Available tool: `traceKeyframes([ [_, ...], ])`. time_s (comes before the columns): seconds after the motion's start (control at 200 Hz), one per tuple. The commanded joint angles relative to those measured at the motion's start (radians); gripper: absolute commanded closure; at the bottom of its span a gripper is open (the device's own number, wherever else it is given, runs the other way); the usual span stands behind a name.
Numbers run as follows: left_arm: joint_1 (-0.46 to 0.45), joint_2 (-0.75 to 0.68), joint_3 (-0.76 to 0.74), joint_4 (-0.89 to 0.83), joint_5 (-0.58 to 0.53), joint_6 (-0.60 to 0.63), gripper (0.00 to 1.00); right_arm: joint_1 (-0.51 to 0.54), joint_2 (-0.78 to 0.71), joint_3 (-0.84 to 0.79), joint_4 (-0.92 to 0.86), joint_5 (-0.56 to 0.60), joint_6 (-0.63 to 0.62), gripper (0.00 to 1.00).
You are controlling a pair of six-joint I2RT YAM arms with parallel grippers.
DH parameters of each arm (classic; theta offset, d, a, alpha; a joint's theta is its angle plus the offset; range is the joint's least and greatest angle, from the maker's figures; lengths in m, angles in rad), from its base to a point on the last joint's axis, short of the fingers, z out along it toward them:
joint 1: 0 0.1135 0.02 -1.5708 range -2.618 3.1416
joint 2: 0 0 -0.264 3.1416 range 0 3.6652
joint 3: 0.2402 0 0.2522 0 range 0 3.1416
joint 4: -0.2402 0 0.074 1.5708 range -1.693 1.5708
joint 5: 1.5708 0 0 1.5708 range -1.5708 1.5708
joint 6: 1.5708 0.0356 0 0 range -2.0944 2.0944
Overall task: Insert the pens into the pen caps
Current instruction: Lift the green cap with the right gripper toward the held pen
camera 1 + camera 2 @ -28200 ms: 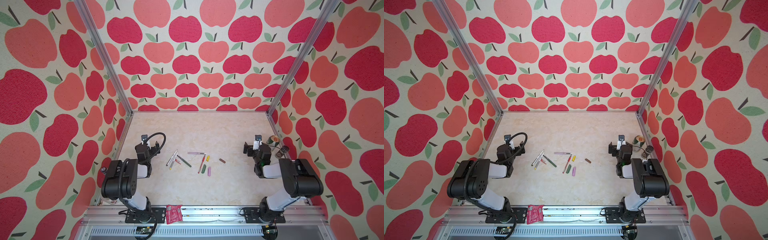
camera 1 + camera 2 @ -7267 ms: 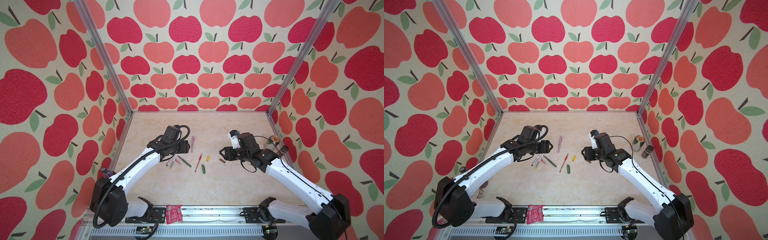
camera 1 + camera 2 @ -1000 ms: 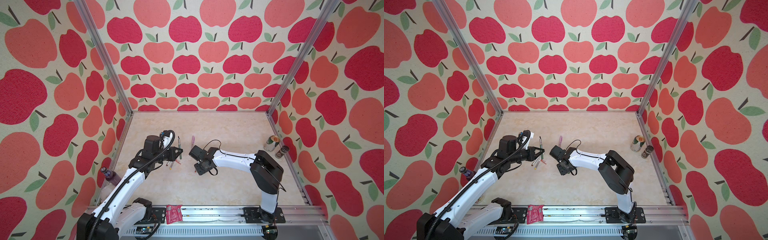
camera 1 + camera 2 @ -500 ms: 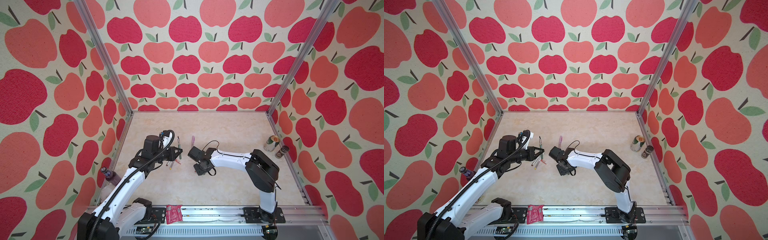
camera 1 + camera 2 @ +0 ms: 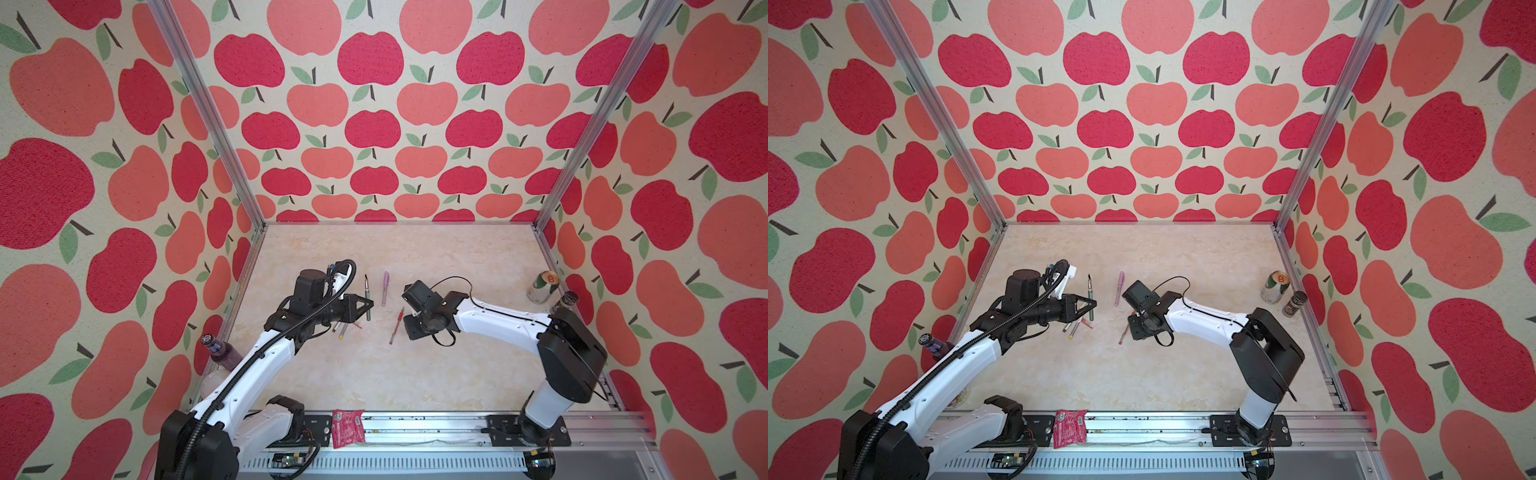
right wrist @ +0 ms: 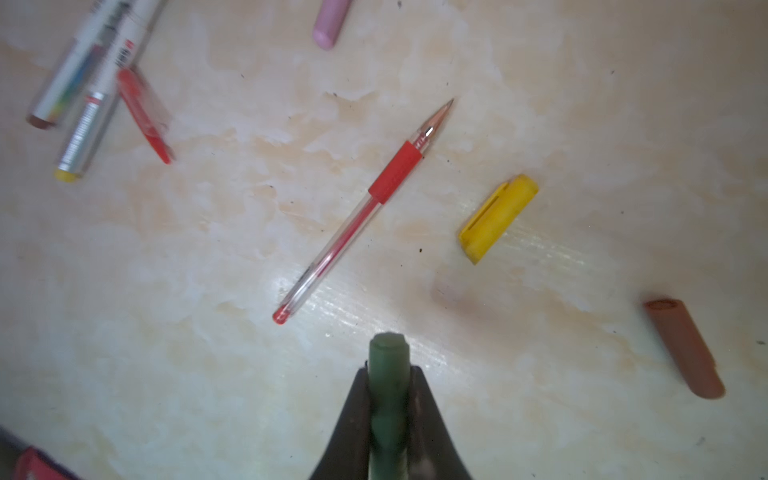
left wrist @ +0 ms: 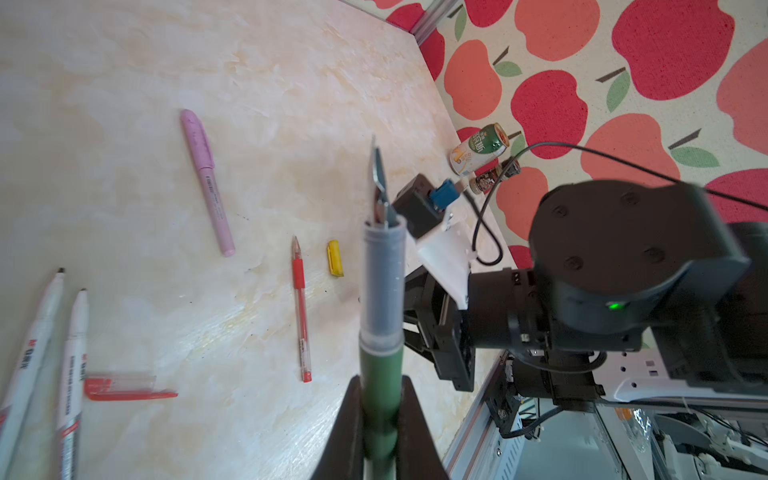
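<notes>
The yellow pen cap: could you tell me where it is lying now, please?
In the right wrist view the yellow pen cap lies flat on the table between the red pen and the brown cap, touching neither.

Five pens are counted: two white-barrelled marker pens (image 7: pixel 35 336) (image 7: pixel 75 361), one lilac-pink capped pen (image 5: pixel 385 289), one red-gripped clear gel pen (image 6: pixel 361 208), one dark green fountain pen (image 7: pixel 381 357). Four plastic caps are counted: yellow cap (image 6: pixel 498 218), brown cap (image 6: pixel 685 349), clear red cap (image 6: pixel 143 112), dark green cap (image 6: pixel 388 374). One green can (image 5: pixel 543 286) and one dark jar (image 5: pixel 566 301) are seen centre right, one purple bottle (image 5: pixel 216 349) lower left, one red packet (image 5: pixel 347 428) bottom centre.
</notes>
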Motion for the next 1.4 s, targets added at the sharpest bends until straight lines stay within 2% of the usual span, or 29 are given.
traceKeyframes([
  [0.0, -0.074, 0.048, 0.030, 0.062, 0.037, 0.034, 0.93, -0.072, -0.175, -0.060, 0.164, -0.121, 0.056, 0.92],
  [0.19, -0.191, 0.150, 0.035, 0.240, 0.098, -0.033, 0.92, -0.250, -0.418, -0.165, 0.348, -0.257, 0.156, 0.93],
  [0.405, -0.299, 0.242, 0.076, 0.336, 0.124, -0.044, 0.93, -0.344, -0.491, -0.167, 0.424, -0.357, 0.212, 0.93],
  [0.565, -0.336, 0.278, 0.086, 0.384, 0.123, -0.059, 0.93, -0.349, -0.487, -0.188, 0.495, -0.393, 0.255, 0.93],
  [0.836, -0.347, 0.312, 0.105, 0.411, 0.126, -0.078, 0.93, -0.344, -0.447, -0.213, 0.576, -0.449, 0.311, 0.94],
  [1.391, -0.346, 0.331, 0.119, 0.404, 0.123, -0.072, 0.93, -0.327, -0.454, -0.263, 0.609, -0.454, 0.342, 0.95],
])
